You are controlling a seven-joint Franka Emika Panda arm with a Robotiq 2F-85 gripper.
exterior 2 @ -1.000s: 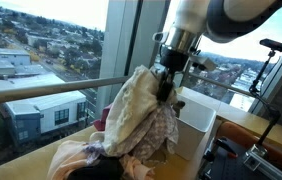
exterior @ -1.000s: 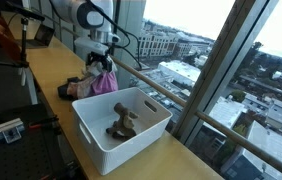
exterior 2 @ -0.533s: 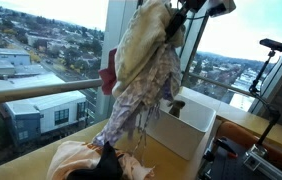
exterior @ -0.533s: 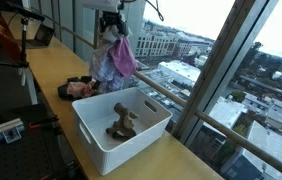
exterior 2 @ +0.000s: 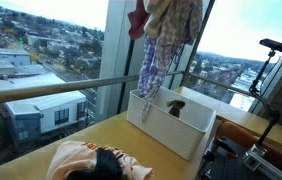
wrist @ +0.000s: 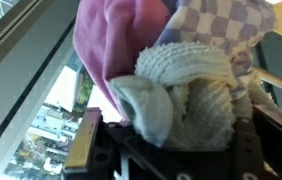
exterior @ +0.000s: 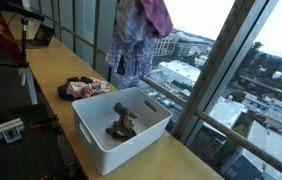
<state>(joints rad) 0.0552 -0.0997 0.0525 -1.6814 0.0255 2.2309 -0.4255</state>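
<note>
Clothes (exterior: pixel 131 45) hang in a long bunch at the top centre in both exterior views (exterior 2: pixel 166 40), running off the upper edge, so what holds them is not in frame there. The bunch mixes a purple-and-white checked cloth, a cream knitted piece and a pink one; the pink shows at the upper right of the bunch in an exterior view (exterior: pixel 157 14). Its lower end dangles close above the rim of a white bin (exterior: pixel 101 150) at that bin's far end, near the window glass. Whether the tip touches the rim I cannot tell.

In the wrist view the pincer (wrist: pixel 168 142) sits along the bottom edge, its two fingers (wrist: pixel 86 148) clamped on the clothes (wrist: pixel 181 80), which fill the middle of the frame: pink at the upper left, cream knit in the centre, check at the upper right.

The bin (exterior 2: pixel 171 135) stands on the worktop (exterior: pixel 51 75), right of centre in one exterior view and near the centre in the other. A brown thing (exterior: pixel 121 122) lies on its floor; what it is I cannot make out. A pile (exterior: pixel 86 88) of more fabric lies on the worktop just beyond the bin, and shows at the lower left in an exterior view (exterior 2: pixel 96 162), well apart from the hanging bunch.
</note>
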